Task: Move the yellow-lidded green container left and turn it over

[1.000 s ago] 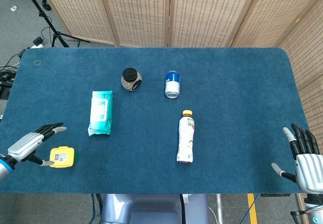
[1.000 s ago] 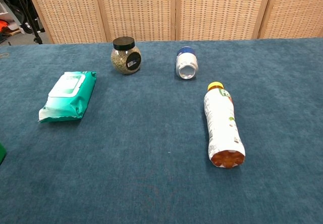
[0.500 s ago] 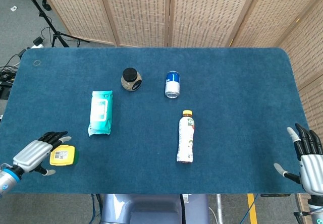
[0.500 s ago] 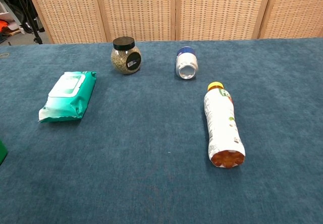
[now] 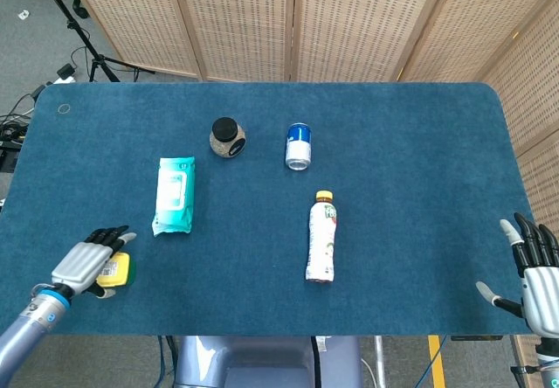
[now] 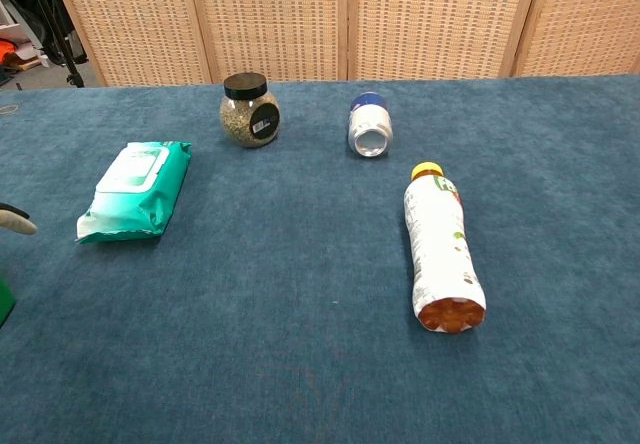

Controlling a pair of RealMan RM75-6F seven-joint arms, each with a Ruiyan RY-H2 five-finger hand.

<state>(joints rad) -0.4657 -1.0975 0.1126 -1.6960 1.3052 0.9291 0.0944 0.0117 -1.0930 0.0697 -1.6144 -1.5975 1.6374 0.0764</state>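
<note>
The yellow-lidded green container lies flat near the table's front left corner; the chest view shows only a green corner of the container at the left edge. My left hand lies over its left part, fingers stretched along the lid's far side and thumb on the near side, with no closed grip showing. One of its fingertips pokes into the chest view. My right hand hangs off the table's right front corner, fingers spread and holding nothing.
A teal wipes pack lies just behind the container. Further back stand a black-lidded jar and a blue can on its side. A white drink bottle lies mid-table. The table's front edge is close to the container.
My left hand has moved right from beside the container to over its left part. The container has hardly shifted. The right hand has barely moved.
</note>
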